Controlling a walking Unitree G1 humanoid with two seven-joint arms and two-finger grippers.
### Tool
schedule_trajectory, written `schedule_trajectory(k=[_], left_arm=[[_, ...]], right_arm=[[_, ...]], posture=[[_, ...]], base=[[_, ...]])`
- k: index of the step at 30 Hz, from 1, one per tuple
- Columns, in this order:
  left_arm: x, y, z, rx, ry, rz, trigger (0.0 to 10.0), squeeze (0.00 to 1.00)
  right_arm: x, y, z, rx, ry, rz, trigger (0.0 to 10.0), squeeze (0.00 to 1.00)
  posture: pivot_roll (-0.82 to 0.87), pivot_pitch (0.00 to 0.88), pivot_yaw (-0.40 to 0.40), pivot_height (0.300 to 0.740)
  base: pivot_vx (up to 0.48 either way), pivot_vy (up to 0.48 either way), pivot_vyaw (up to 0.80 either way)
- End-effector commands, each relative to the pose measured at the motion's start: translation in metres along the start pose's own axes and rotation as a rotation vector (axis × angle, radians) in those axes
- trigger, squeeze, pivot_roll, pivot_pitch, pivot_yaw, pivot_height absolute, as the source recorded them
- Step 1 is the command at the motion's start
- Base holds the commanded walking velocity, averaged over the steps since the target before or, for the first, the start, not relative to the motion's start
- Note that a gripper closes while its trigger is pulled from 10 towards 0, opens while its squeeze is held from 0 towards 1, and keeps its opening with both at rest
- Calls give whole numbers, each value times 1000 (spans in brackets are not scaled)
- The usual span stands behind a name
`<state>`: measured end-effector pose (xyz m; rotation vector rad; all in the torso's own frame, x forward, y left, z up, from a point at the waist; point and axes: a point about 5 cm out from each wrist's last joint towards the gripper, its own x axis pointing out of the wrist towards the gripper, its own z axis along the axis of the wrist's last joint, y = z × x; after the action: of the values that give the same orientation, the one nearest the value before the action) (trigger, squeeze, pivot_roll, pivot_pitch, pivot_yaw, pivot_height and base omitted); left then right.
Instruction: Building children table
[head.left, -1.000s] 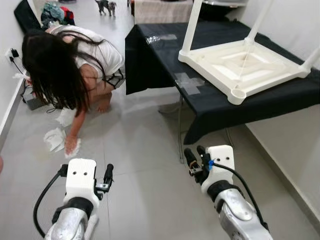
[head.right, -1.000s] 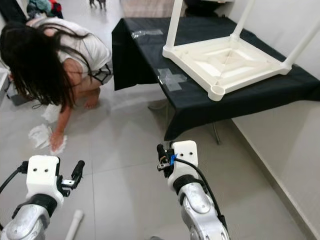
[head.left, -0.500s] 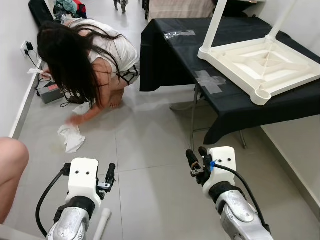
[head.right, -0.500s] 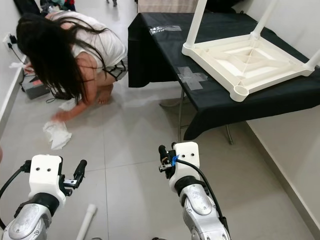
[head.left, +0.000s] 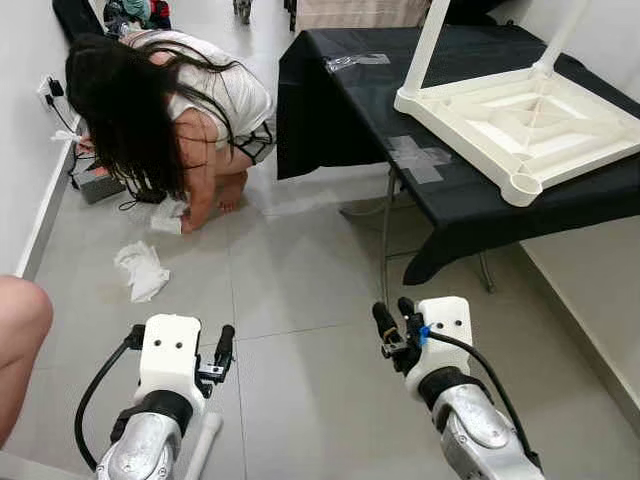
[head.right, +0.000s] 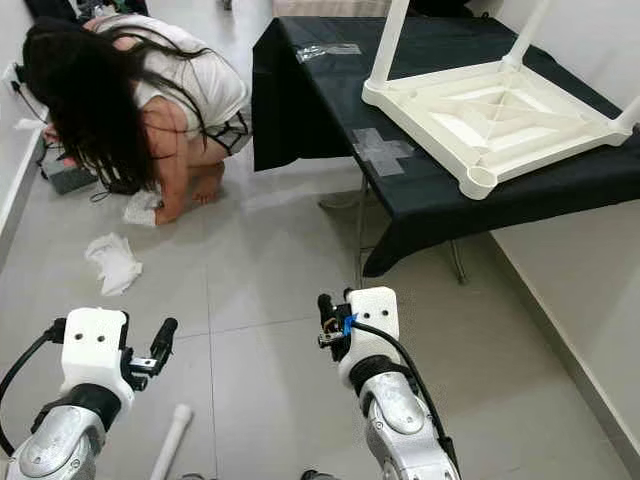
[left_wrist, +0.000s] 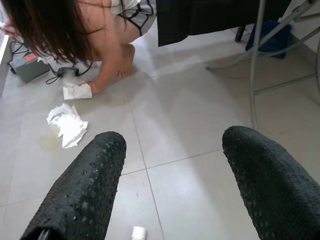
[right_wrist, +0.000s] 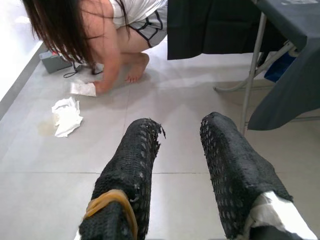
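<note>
My left end effector (left_wrist: 172, 165) hangs low over the grey tiled floor (head.left: 300, 290), its two black fingers spread wide apart with nothing between them. My right end effector (right_wrist: 181, 145) is held at about the same height beside it, fingers a little apart and also empty. Just below my left arm a white plastic tube (head.right: 172, 440) lies on the floor, its long axis running away from me; its near end is cut off by the frame. At my far left a bare knee (head.left: 20, 330) enters the view. Further out, a crumpled white paper towel (head.left: 142, 270) lies on the tiles, and beyond it a crouching person with long dark hair (head.left: 150, 100) presses another towel to the floor. To the right stands a surface draped in black cloth (head.left: 340, 110), grey tape (head.left: 418, 158) stuck on it. On it rests the white plastic children's table (head.left: 520, 125), upside down, legs pointing up and cut off above.
</note>
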<state>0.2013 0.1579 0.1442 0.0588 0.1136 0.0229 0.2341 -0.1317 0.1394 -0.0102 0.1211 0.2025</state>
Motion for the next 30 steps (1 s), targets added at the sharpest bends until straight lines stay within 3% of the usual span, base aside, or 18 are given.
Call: schedule_trajectory(k=[1, 21, 26, 30], left_arm=[[-4, 5, -2, 0, 14, 23, 10000, 0], [3, 14, 0, 13, 15, 50, 10000, 0], [9, 24, -5, 38, 48, 57, 10000, 0], [10, 34, -8, 69, 48, 53, 10000, 0]], right_arm=[[-3, 2, -6, 0, 12, 10, 10000, 0], [-4, 1, -7, 12, 13, 14, 10000, 0], [-4, 0, -4, 8, -1, 7, 10000, 0], [-8, -22, -8, -19, 8, -61, 10000, 0]], posture=[[48, 214, -106, 725], [42, 194, -94, 665], [43, 191, -91, 645], [34, 194, -84, 630]], base=[[0, 0, 0], [0, 0, 0], [0, 0, 0], [0, 0, 0]])
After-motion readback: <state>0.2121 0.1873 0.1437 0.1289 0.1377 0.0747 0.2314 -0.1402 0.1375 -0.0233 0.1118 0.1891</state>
